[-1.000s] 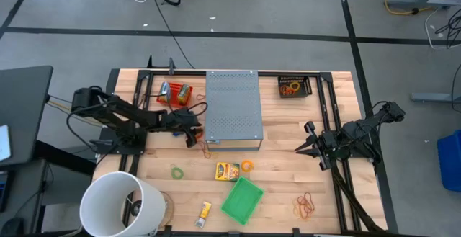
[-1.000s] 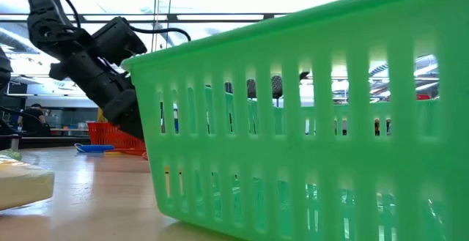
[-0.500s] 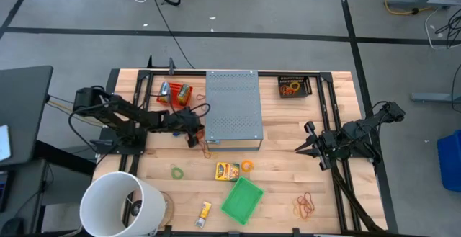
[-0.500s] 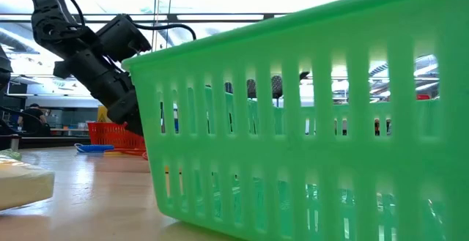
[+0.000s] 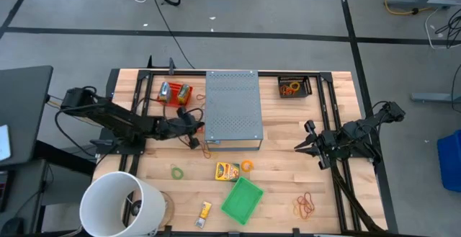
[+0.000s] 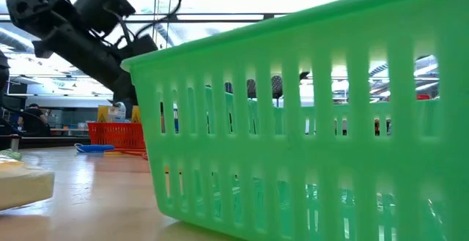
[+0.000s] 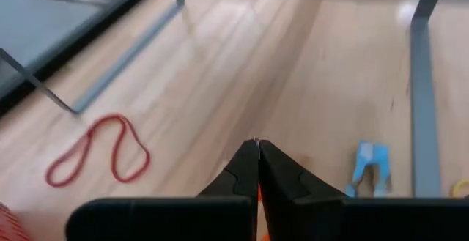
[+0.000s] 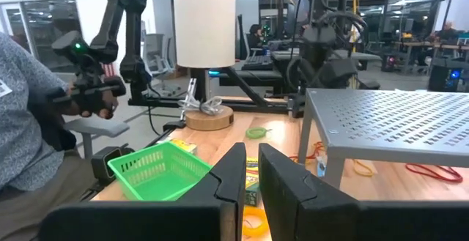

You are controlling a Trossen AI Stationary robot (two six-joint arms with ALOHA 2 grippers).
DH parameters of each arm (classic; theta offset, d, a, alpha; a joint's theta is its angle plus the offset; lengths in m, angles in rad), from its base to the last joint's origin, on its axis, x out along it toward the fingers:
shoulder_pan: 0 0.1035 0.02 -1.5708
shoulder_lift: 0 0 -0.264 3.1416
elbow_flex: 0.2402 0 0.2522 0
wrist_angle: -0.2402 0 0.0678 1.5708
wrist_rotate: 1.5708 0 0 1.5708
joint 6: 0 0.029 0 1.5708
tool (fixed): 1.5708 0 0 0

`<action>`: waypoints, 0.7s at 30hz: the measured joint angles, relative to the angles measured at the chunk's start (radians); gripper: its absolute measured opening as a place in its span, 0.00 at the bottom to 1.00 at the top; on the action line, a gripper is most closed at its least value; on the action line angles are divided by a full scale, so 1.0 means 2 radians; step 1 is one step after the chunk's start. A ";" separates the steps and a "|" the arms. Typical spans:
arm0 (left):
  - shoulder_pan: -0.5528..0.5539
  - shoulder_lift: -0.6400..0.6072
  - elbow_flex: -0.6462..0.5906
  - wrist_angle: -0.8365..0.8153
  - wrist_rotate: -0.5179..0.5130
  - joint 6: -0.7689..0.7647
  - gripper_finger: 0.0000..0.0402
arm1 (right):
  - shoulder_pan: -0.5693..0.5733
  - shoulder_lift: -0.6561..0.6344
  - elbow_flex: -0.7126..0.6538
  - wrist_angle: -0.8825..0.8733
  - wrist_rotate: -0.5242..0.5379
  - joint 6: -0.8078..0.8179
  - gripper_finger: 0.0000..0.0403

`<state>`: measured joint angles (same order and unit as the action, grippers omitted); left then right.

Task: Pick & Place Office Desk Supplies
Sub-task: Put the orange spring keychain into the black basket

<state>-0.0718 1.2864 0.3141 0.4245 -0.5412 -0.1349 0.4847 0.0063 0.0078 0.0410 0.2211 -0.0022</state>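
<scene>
My left gripper (image 5: 193, 140) hovers shut over the wood just left of the grey perforated box (image 5: 232, 109). A red rubber-band loop (image 7: 95, 153) lies flat on the table beside it, and a small blue clip (image 7: 370, 166) lies further off. In the low view a green basket (image 6: 308, 116) hides the fingers. A yellow-orange packet (image 5: 227, 171), an orange ring (image 5: 247, 166), a green band (image 5: 177, 171) and a pile of bands (image 5: 305, 207) lie on the table nearer the front. My right gripper (image 5: 304, 140) waits at the table's right, its fingers (image 8: 236, 169) close together with nothing between them. My left gripper shows a thin orange sliver (image 7: 258, 191) in the seam between its shut fingers. Whether that is a held band, I cannot tell. The fingers slant down toward the table and stand clear of the red loop.
A green basket (image 5: 241, 199) sits at the front centre, a white bucket (image 5: 119, 204) at the front left. A red basket (image 5: 176, 93) and a black tray (image 5: 294, 87) stand at the back. A person's sleeve (image 8: 22, 124) shows beyond the table in the right wrist view.
My left gripper has risen off the table and tipped closer to level, while the elbow behind it has shifted a little to the left. The red loop has stayed where it lay.
</scene>
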 joint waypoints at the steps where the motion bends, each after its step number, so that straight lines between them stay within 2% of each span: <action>1: -0.006 -0.009 0.000 -0.004 -0.010 0.000 0.00 | 0.000 0.000 0.000 0.000 0.000 0.003 0.11; 5: -0.031 -0.047 0.000 -0.010 -0.062 0.006 0.00 | 0.000 0.000 0.000 0.000 0.000 0.007 0.11; 11: -0.069 -0.092 0.000 -0.011 -0.167 0.038 0.00 | 0.000 0.000 0.000 0.000 0.001 0.007 0.11; 17: -0.082 -0.119 0.012 -0.011 -0.188 0.076 0.00 | 0.000 0.016 0.000 0.001 0.023 -0.001 0.11; 21: -0.085 -0.125 0.032 -0.010 -0.187 0.111 0.00 | -0.012 0.040 0.000 0.007 0.084 0.022 0.11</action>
<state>-0.2426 1.0374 0.3772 0.4041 -0.9157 0.0874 0.4612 0.0861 0.0078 0.0558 0.3887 0.0414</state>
